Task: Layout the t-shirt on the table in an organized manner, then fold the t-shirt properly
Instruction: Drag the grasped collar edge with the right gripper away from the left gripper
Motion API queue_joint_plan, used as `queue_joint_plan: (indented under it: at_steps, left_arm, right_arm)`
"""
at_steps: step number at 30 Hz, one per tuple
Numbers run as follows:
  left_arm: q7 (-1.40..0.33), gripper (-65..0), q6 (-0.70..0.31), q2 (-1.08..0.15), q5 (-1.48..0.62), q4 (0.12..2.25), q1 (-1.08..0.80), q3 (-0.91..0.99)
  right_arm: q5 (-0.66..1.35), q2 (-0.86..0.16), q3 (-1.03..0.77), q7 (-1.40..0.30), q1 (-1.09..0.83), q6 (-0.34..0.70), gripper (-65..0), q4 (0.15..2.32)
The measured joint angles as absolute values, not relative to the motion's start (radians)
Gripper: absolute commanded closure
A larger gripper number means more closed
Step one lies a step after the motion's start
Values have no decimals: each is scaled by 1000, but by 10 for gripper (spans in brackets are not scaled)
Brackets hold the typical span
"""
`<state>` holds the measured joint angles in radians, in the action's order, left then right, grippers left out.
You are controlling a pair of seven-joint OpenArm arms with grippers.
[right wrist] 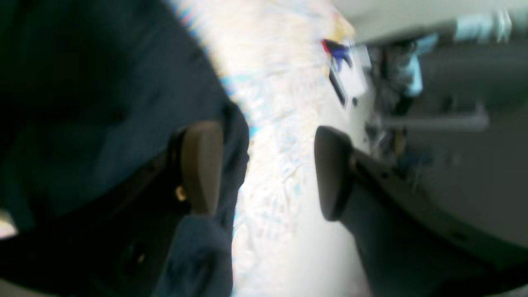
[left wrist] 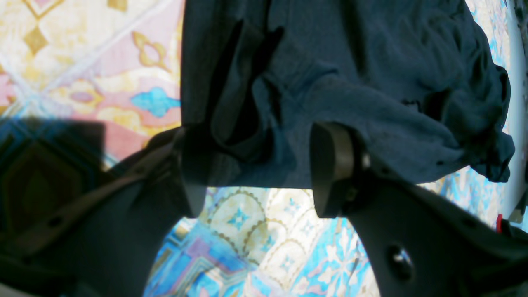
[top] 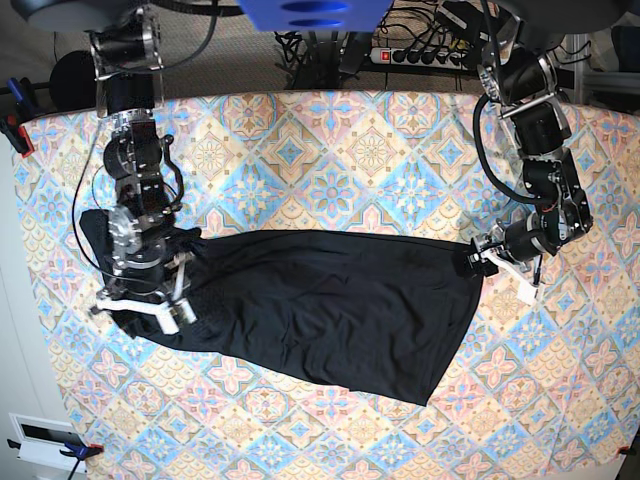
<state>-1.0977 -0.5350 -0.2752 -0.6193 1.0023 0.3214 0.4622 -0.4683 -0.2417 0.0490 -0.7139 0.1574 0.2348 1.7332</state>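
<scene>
Left gripper (left wrist: 258, 169): jaws stand apart, one pad on each side of a bunched edge of the t-shirt (left wrist: 371, 82); black cloth lies in the gap between them and runs away ahead of the tips. The left pad is lost in dark cloth, and whether either pad presses the fabric I cannot tell.

Right gripper (right wrist: 264, 169): jaws wide apart; the left pad hangs above a dark fold of the shirt, the right pad hangs free over the pale tabletop. Nothing is clamped between them. This view is blurred.

T-shirt (top: 320, 310): spread as a long black band across the tabletop (top: 380, 150), stretching from below the right gripper's (top: 150, 300) jaws to the left gripper's (top: 490, 262) jaws, with rumpled folds near both.

Beyond the right jaws: a small red and blue object (right wrist: 335, 50) and grey frame parts, too blurred to name.

Behind both arms: a power strip (top: 420, 55) and cables past the tabletop's far edge.

Obstructions: none seen between the jaws and the shirt.
</scene>
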Motion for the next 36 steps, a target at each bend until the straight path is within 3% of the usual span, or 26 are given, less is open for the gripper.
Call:
queue_joint_plan:
  at_steps: [3,10,17,25,36]
  left_arm:
    - [-1097,-364,-538,-277,-621,1002,321,461]
    - [-1099,-364,-539,-275,-620,1003,322,461]
    - [-1099,-364,-539,-276,-619,1003,321,461]
    - [-1091,-364,-540,-255,-618,1003,317,463]
    - [-1081,-364,-540,-255,-625,1005,308,464]
  right_arm:
    - [-310,-205,-148,-730,156,234,-342,1790]
    - [170,-127,-614,-992,170,219,-342,1798]
    - [589,-139,-966,-1189,246,211,-342,1703]
    - [796,-110,-1048,-1212,208,214,-342,1377]
    - [875,-108,-1050,-1149,129,209,-342,1348]
